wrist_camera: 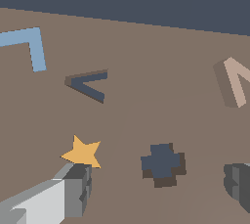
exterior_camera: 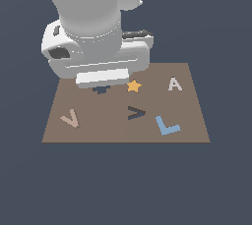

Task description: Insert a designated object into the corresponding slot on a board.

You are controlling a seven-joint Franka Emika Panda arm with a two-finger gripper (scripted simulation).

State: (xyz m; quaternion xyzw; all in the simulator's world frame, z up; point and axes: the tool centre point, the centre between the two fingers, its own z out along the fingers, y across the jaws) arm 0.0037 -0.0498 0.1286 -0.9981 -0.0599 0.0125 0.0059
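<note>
A: What could go wrong from here?

B: The wrong piece could be taken. The end effector (wrist_camera: 156,189) is hung over the far part of the board (exterior_camera: 98,130), with an orange star (exterior_camera: 134,86) just beside one finger and a dark cross-shaped hole (wrist_camera: 163,164) under the gap between the fingers. If it were lowered where it is, the star might be knocked or nothing at all would be gripped. A second risk is judged to lie in orientation: the tan V piece (exterior_camera: 70,118) and the V slot (exterior_camera: 136,112) are seen pointing different ways, so a turn would be needed before insertion, or the piece would be jammed on the rim.

A: In what state is the end effector?

B: It is held apart and empty; the fingers are seen spread wide in the wrist view, with nothing between them.

A: Where is the piece relative to it?

B: The piece is laid flat on the board near the corner at the exterior view's left, nearer the camera, well apart from the end effector. The slot is found between the piece and the blue L (exterior_camera: 167,126). A white A (exterior_camera: 174,84) is left untouched.
</note>
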